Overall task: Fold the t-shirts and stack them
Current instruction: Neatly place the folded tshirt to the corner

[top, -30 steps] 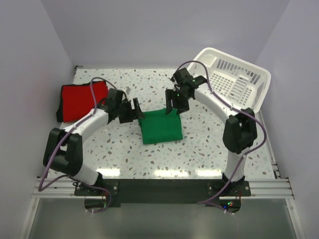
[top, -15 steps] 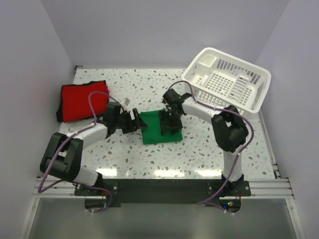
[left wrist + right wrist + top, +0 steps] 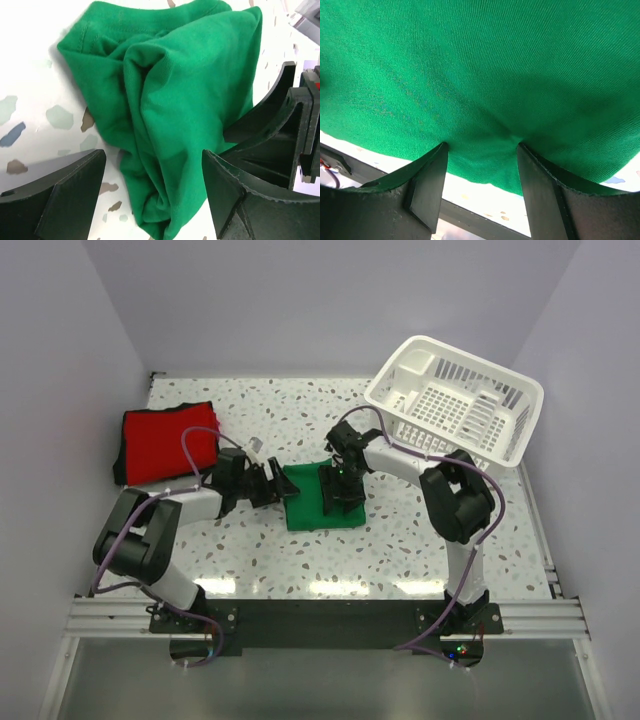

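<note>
Two shirts: we see the green t-shirt (image 3: 318, 504) folded into a small block at the middle of the desk (image 3: 420, 550), and the red t-shirt (image 3: 155, 440) folded at the far left, well apart from it.
Left side: the left claw (image 3: 277, 486) sits at the green block's left edge with its fingers apart, straddling a bunched, rolled fold of cloth (image 3: 175, 110).
Right side: the right claw (image 3: 339, 498) is down on the right part of the block, fingers spread and tips pressed into the fabric (image 3: 480, 75); we see nothing clamped.
Handling: we judge the cotton light, limp and grippy, not fragile; lifted by one layer it would sag and fall open.
Where to hold: we would pinch through all layers at the left and right edges, so the block rises as one.
Progress: both shirts look folded; stacking is not yet done.
Elsewhere: a white basket (image 3: 470, 405) stands at the far right.
</note>
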Controlling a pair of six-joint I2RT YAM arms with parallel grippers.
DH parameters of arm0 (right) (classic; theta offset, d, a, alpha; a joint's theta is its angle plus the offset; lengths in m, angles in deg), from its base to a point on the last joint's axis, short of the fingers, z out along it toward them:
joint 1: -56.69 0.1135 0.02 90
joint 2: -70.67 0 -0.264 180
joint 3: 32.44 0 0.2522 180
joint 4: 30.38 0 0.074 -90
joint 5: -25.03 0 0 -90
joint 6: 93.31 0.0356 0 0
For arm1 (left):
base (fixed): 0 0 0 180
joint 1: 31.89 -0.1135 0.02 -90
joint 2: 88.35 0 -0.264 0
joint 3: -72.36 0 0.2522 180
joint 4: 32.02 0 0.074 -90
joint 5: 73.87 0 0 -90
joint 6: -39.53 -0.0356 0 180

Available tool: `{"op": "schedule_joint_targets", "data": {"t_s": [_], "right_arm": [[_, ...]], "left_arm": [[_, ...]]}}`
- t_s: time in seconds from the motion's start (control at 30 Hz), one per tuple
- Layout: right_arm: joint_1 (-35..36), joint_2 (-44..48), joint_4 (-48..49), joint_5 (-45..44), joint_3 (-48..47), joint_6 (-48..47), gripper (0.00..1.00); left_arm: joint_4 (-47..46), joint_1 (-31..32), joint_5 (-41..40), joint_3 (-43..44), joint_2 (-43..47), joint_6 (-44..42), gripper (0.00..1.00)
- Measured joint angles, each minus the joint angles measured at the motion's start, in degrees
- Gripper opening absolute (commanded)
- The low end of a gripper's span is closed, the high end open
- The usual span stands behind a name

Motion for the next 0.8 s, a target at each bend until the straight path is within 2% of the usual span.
{"op": "schedule_joint_targets", "data": {"t_s": [0.37,0.8], "right_arm": [[0.00,-0.11,-0.07,0.09,-0.17,0.00,0.61],[-0.04,-0.63,-0.68,0.83,-0.98,0.00,0.61]], "left_arm": [[-9.35,0.00,1.66,-0.66,-4.04,2.64,0.80],[-12.07,1.68,1.62,0.13,-6.58,3.67,0.68]]}}
